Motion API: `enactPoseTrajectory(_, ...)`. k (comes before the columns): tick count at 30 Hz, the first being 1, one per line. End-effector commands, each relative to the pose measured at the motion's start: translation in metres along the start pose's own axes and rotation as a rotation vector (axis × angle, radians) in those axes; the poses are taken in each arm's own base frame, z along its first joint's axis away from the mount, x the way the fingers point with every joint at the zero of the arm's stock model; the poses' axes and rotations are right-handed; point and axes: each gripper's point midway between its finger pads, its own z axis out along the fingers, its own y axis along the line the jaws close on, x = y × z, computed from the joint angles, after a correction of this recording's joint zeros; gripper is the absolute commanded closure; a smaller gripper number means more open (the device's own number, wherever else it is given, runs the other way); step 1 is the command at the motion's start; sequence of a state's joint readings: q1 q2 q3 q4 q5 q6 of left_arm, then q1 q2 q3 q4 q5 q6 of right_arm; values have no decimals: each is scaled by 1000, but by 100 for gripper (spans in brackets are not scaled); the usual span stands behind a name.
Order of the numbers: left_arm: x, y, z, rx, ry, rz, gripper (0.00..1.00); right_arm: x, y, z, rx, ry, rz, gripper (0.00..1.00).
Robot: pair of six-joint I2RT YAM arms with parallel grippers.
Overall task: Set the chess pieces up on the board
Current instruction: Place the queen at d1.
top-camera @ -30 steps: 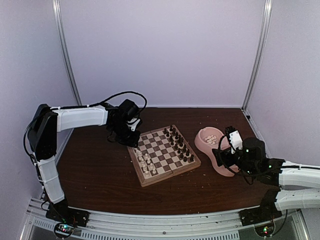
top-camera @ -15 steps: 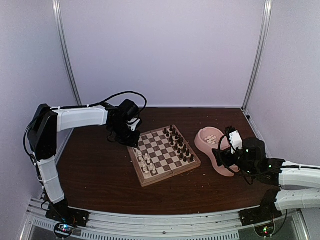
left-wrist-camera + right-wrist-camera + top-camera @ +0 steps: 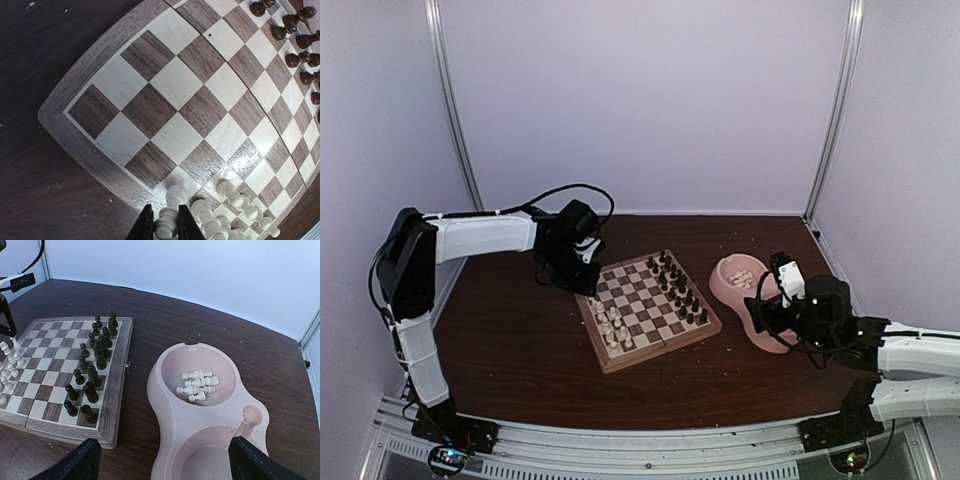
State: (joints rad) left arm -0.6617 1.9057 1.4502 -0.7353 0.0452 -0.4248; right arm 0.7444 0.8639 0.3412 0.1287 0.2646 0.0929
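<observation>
Your left arm [image 3: 480, 236] has white shells over its long links, black housings at the joints and one bulky black block [image 3: 408, 268]. A black cable [image 3: 560, 187] loops above its wrist. Your right arm [image 3: 918, 356] is built alike, white links and a black wrist, plus a small white camera box [image 3: 790, 276]. Both bases [image 3: 455, 432] are black, with tiny coloured lights beside them. Your left fingers [image 3: 145, 227] are slim and black; your right fingers [image 3: 82, 460] are broad and black.
</observation>
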Motion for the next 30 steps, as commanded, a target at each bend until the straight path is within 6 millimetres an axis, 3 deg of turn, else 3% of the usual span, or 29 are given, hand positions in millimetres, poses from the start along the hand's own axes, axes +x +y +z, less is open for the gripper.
enactPoseTrajectory(1, -9, -1, -1, 0, -21, 4, 83, -3, 0, 0, -6, -16, 2, 8)
enactPoseTrajectory(10, -11, -3, -3, 1, -28, 8, 74, -3, 0, 0, -4, -16, 3, 8)
enactPoseTrajectory(18, -11, -6, -5, 15, -30, 7, 73, -2, 0, 0, -5, -14, 1, 8)
enactPoseTrajectory(30, -7, -9, -5, 32, -19, -1, 80, -3, 0, -1, -5, -17, 2, 8)
